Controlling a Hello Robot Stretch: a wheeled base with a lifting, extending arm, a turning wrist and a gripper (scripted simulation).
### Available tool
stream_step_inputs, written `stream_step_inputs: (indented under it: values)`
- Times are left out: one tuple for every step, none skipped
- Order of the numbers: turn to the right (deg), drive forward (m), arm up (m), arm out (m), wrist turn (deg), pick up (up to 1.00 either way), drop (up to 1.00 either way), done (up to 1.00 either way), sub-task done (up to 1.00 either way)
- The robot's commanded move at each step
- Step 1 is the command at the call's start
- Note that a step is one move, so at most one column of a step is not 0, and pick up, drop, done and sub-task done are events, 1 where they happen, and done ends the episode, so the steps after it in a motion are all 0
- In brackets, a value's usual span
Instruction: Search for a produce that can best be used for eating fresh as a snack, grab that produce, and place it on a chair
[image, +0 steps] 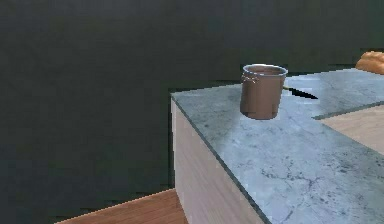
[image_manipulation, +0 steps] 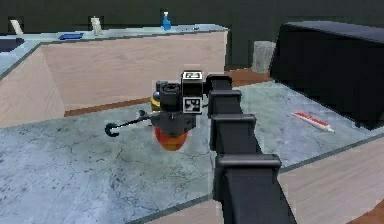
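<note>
Gripper: dark two-finger gripper (image_manipulation: 130, 125) over the grey-green marble countertop (image_manipulation: 80, 170); I cannot tell whether it holds anything
Produce: small round orange-red thing (image_manipulation: 175, 139) at six o'clock of the gripper's body; contact unclear
Countertop: brown cylindrical metal pot (image: 264, 90) upright, at one o'clock in the forward view

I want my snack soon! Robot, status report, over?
Gripper above grey marble counter, cannot tell if it holds anything. Round orange-red blob right at it. Thin red stick lies well aside.
</note>
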Motion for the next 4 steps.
stream_step_inputs:
  values:
    - [0.0, 0.0, 0.0, 0.0, 33.0, 0.0, 0.0, 0.0, 0.0]
    - [0.0, 0.0, -0.1, 0.0, 0.0, 0.0, 0.0, 0.0, 0.0]
    - [0.0, 0.0, 0.0, 0.0, 0.0, 1.0, 0.0, 0.0, 0.0]
    - [0.0, 0.0, 0.1, 0.0, 0.0, 0.0, 0.0, 0.0, 0.0]
